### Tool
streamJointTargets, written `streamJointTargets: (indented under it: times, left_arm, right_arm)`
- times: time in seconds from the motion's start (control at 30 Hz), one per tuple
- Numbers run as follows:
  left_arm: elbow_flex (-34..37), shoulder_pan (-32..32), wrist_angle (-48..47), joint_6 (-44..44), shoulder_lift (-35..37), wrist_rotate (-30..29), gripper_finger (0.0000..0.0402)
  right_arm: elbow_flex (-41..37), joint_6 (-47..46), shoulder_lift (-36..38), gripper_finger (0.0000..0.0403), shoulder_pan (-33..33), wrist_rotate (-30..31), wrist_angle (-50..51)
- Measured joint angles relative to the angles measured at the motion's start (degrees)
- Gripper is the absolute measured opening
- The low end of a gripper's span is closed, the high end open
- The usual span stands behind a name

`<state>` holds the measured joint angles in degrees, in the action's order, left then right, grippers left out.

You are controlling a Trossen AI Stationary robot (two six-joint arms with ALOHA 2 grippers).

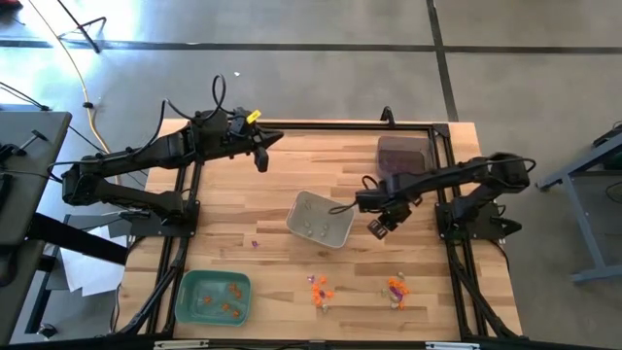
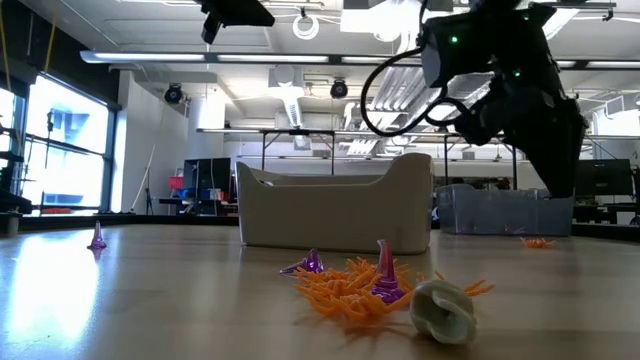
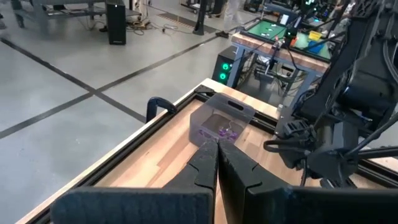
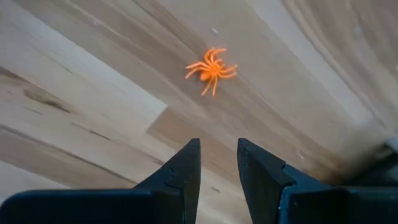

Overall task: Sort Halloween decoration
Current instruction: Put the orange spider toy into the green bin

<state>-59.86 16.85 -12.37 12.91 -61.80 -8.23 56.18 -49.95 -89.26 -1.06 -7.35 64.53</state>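
The Halloween trinkets lie in two small heaps near the table's front edge: orange, purple and whitish ones, and orange and purple ones. One orange spider lies on the bare wood ahead of my right gripper. That gripper is open and empty, above the table just right of the grey tray. A single purple trinket lies left of that tray. My left gripper is shut and empty, raised at the far left.
A dark see-through tray with purple trinkets stands at the far right. A green tray with orange trinkets stands at the near left. The grey tray holds pale trinkets. A black frame edges the table.
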Motion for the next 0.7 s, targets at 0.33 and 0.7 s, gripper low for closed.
streamJointTargets:
  times: [0.33, 0.7]
  left_arm:
    - [0.0, 0.0, 4.1, 0.3, 0.0, -1.5, 0.0000]
    - [0.0, 0.0, 7.9, 2.0, 0.0, -1.5, 0.0000]
  right_arm:
    - [-10.3, -1.1, 2.7, 0.0099, 0.7, -1.3, -18.3]
    - [-13.1, 0.1, 2.7, 0.0099, 2.2, 0.3, -21.5]
